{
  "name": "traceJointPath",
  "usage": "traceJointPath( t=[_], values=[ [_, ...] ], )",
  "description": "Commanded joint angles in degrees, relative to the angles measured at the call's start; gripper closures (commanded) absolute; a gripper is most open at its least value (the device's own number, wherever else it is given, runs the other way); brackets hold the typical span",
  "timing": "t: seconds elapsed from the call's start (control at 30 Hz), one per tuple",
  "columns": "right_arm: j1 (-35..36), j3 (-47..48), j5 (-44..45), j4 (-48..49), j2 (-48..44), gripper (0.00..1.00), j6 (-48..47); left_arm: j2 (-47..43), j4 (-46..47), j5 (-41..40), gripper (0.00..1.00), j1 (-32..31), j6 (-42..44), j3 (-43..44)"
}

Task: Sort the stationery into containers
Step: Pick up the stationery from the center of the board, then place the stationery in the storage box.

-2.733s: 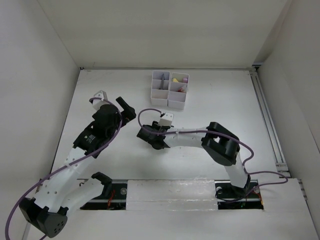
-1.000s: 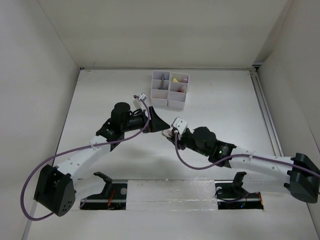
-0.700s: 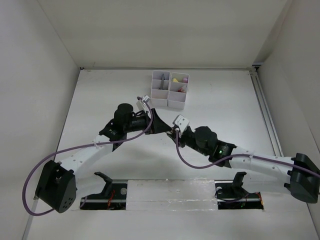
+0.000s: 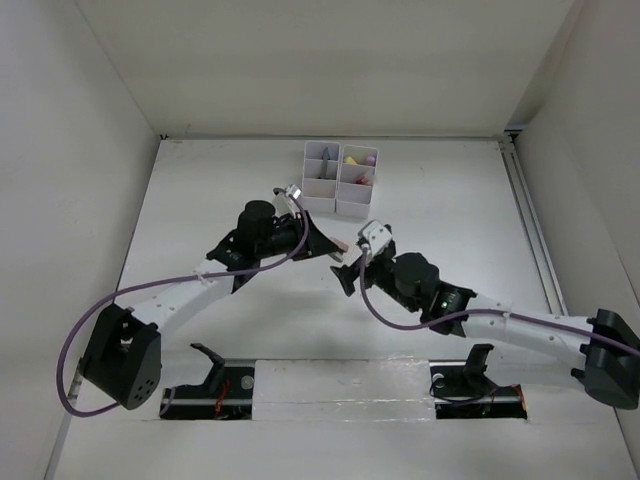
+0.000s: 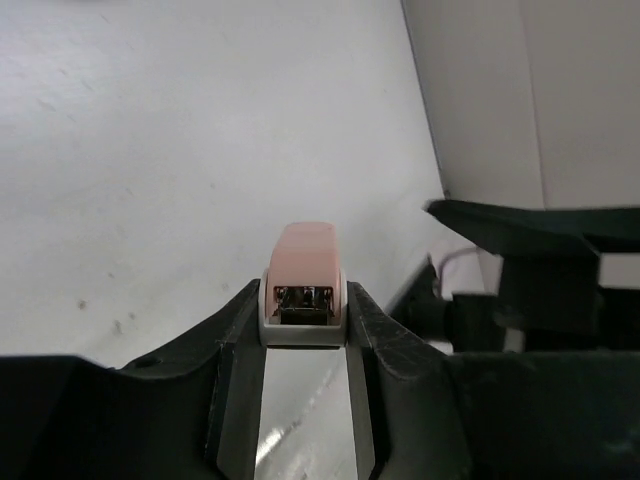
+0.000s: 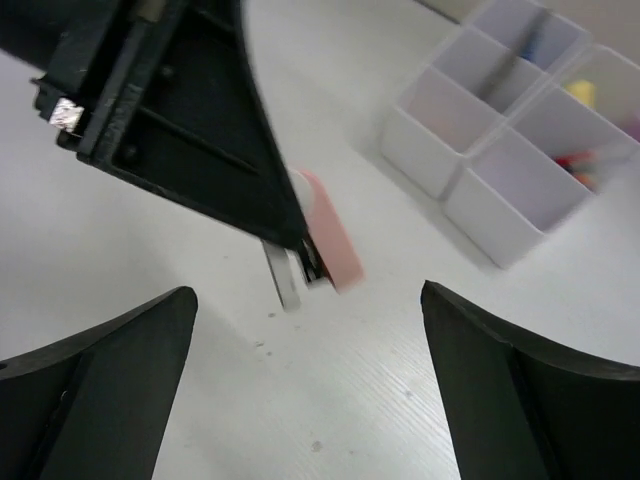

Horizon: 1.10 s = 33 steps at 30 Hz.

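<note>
Working over my white table (image 4: 450,200), white walls (image 4: 300,60) around.
My left gripper (image 5: 303,305) is clamping a pink item (image 5: 305,245); right gripper (image 4: 346,276) is gaping beside it.

Overhead and both close wrist views share pink item (image 5: 303,285).

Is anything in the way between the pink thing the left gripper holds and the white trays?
Nothing visible. Only bare table lies between the pink item in the left gripper and the white trays; the open right gripper is on its other side.

One pink stapler (image 5: 303,250), two trays (image 4: 355,209)
</note>
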Motion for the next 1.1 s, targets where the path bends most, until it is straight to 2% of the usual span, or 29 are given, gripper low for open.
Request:
traceJointPath(
  t=[0.0, 0.03, 0.1, 0.23, 0.37, 0.47, 0.63, 0.77, 0.83, 0.93, 1.0, 1.07],
  values=[
    [-0.18, 0.07, 17.01, -1.98, -6.3, 0.0, 9.58, 1.69, -2.76, -14.71, 1.0, 0.22, 3.49, 7.66],
    [-0.18, 0.06, 26.28, -5.15, -7.71, 0.0, 12.74, 5.01, -3.73, -16.59, 1.0, 0.22, 4.28, 9.59],
    [-0.18, -0.46, 31.89, -10.52, -12.35, 0.0, 19.94, 9.24, -6.63, -19.84, 1.0, 0.22, 4.29, 16.0],
    [-0.71, 0.15, 35.42, -21.93, -20.19, 0.0, 24.26, 19.09, -8.57, -27.4, 1.0, 0.22, 3.76, 25.68],
    [-0.71, 2.43, 38.14, -32.05, -26.34, 0.0, 29.38, 30.67, -14.62, -29.78, 1.0, 0.22, 1.84, 37.28],
    [-0.71, 3.05, 38.15, -36.11, -29.77, 0.0, 29.91, 33.51, -16.66, -29.79, 1.0, -0.48, 0.42, 42.39],
    [-0.71, 2.53, 38.15, -37.35, -32.42, 0.0, 30.53, 35.62, -14.64, -27.77, 1.0, -2.07, 1.39, 44.94],
    [-0.71, 2.53, 37.54, -37.88, -32.95, 0.0, 29.92, 36.15, -14.37, -25.66, 1.0, -2.07, 5.95, 46.17],
    [-0.71, 2.53, 37.01, -37.88, -32.95, 0.0, 28.96, 37.64, -14.37, -22.17, 1.0, -2.07, 8.5, 47.84],
    [-0.71, 2.53, 35.17, -35.17, -32.95, 0.0, 25.89, 40.54, -17.96, -14.35, 1.0, -2.07, 16.92, 53.71],
    [-0.71, 2.0, 33.23, -34.11, -32.95, 0.0, 24.47, 43.0, -23.48, -13.71, 1.0, -2.07, 24.02, 58.71],
    [-0.71, 2.0, 31.92, -33.41, -33.47, 0.0, 23.23, 43.01, -25.44, -13.7, 1.0, -2.07, 28.18, 59.71]
  ],
)
